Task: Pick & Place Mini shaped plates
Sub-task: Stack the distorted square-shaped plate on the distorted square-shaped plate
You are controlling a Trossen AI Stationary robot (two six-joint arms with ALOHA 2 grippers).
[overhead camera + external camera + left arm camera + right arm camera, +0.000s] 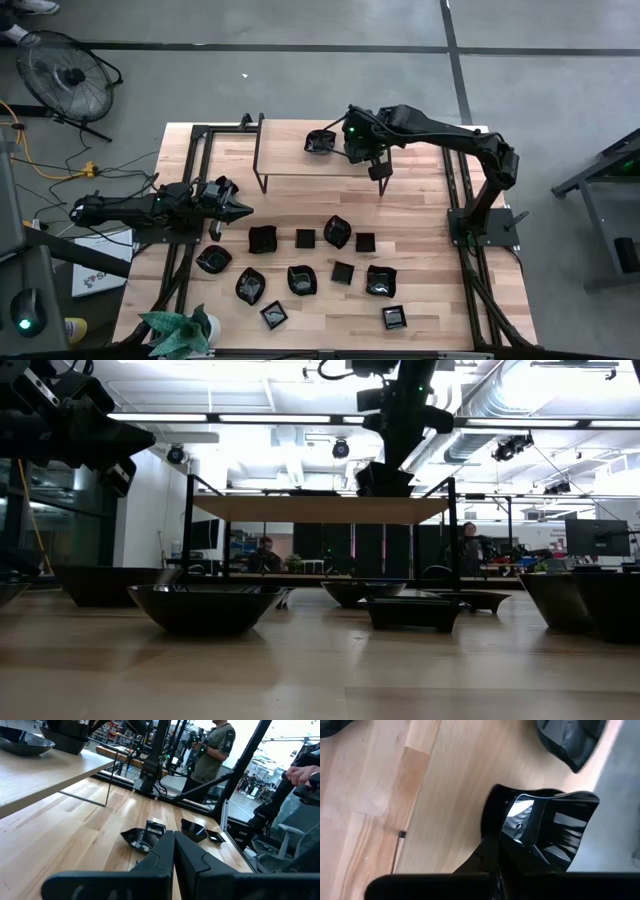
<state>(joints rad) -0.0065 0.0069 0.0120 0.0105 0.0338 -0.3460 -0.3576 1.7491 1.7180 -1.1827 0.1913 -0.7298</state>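
On raised shelf (350, 160), right claw (325, 143) pinching plate (318, 142), near back edge

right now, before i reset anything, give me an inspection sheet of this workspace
surface: wooden table with a raised shelf
job's things: eleven mini shaped plates spread on the table; at least one shelf plate up on the shelf
clutter: green plant at a table corner
end effectors: left end effector shut, empty, above the table's left side; right end effector shut, tip at a shelf plate, grip unclear
cables: loose cables on the floor left of the table
surroundings: floor fan; person standing beyond the table
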